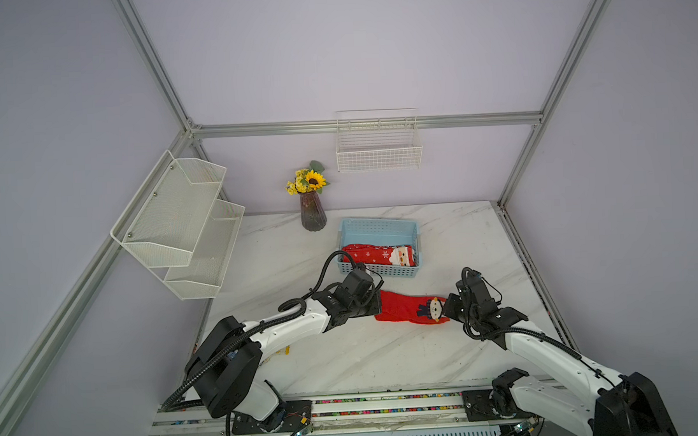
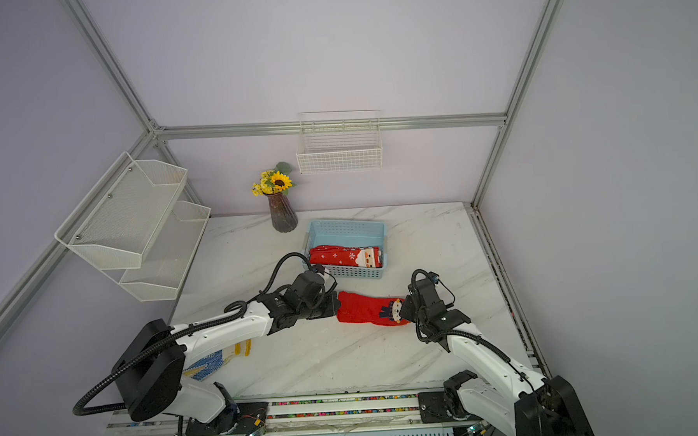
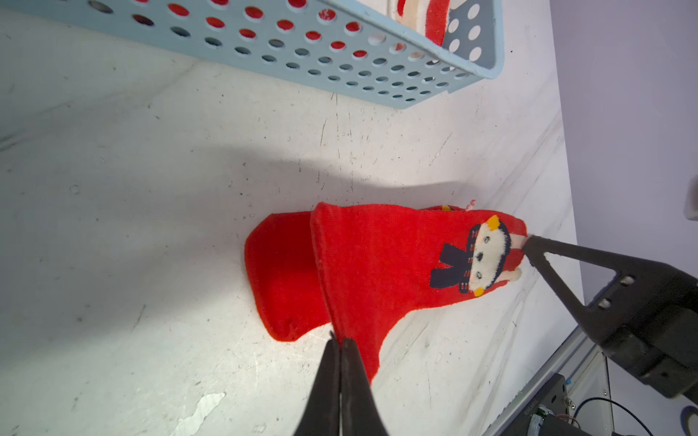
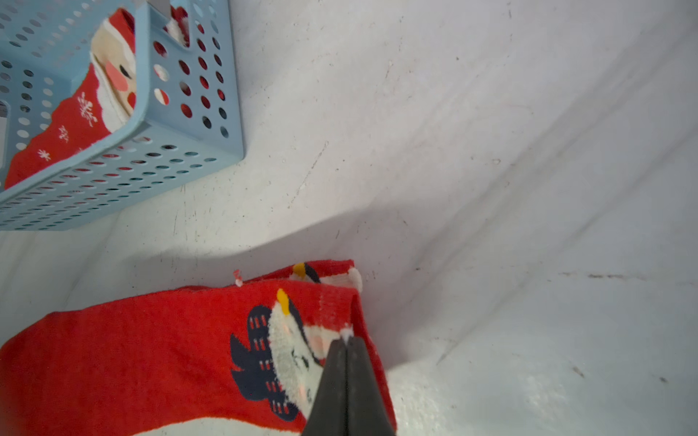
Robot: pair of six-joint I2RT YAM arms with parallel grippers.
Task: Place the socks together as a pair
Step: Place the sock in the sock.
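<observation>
One red sock is held up over another on the worktop point(image 1: 345, 361), just before the blue basket point(image 1: 380, 225) holding Santa socks point(image 1: 377, 255). Left gripper point(image 3: 340, 339) is clenched on the toe end of the upper sock point(image 3: 377, 264). Right gripper point(image 4: 345, 339) is clenched on its cuff.

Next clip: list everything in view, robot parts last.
Table: one, white marble.
Basket: one, light blue, mid-table.
Figure socks: two, red, one held up over the other on the table before the basket.
Santa socks: count unclear, red with snowflakes, inside the basket.
Vase: one, dark, yellow flowers, table's back edge.
Wire basket: one, white, back wall.
Mesh shelf: one, white, side wall.
Glove: one, blue-dotted with yellow, mostly hidden under the left arm.
Left gripper: black, shut on the upper sock's plain end.
Right gripper: black, shut on its cuff.
</observation>
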